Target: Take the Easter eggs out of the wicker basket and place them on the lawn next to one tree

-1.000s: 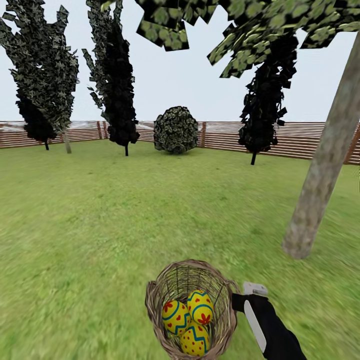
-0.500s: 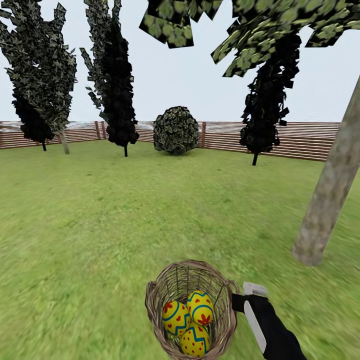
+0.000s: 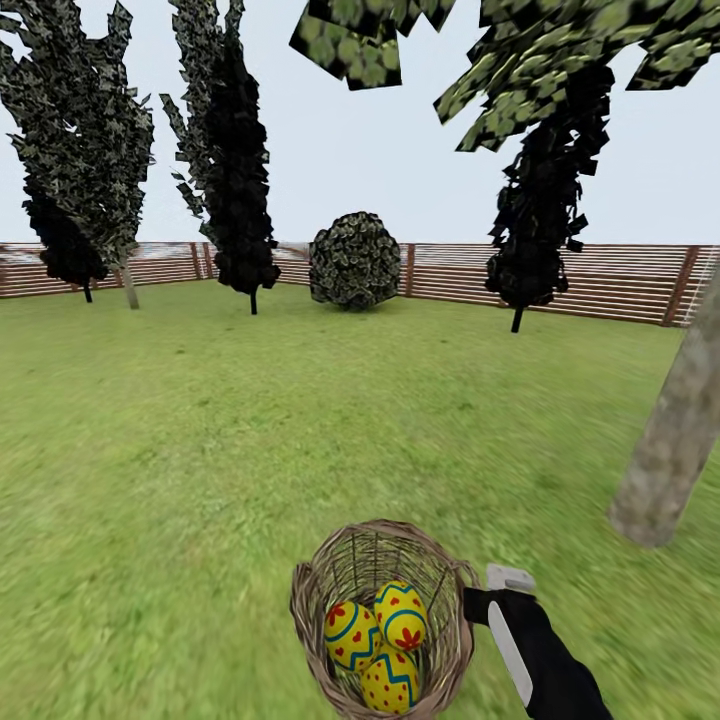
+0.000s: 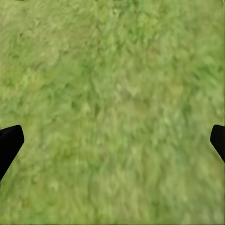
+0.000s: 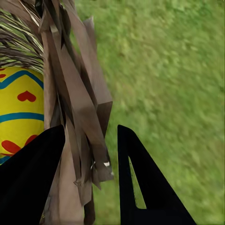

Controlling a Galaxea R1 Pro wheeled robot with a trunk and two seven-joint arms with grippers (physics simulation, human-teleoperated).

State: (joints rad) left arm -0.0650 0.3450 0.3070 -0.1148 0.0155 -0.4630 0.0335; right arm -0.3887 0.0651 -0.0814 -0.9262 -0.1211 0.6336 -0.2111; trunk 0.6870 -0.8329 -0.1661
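Over lawn [image 3: 250, 430], right gripper [image 5: 89, 159] clamps wicker basket [image 3: 310, 600] rim.

From the head we look forward and down across the lawn [image 3: 250, 440] to the fence [image 3: 600, 280], with the basket [image 3: 385, 615] close below us. Our left wrist camera faces straight down at grass [image 4: 112, 108], fairly near. Our right wrist camera sits tight against the basket's wicker rim [image 5: 75, 108], sharing basket, an egg [image 5: 18, 112] and lawn with the head view.
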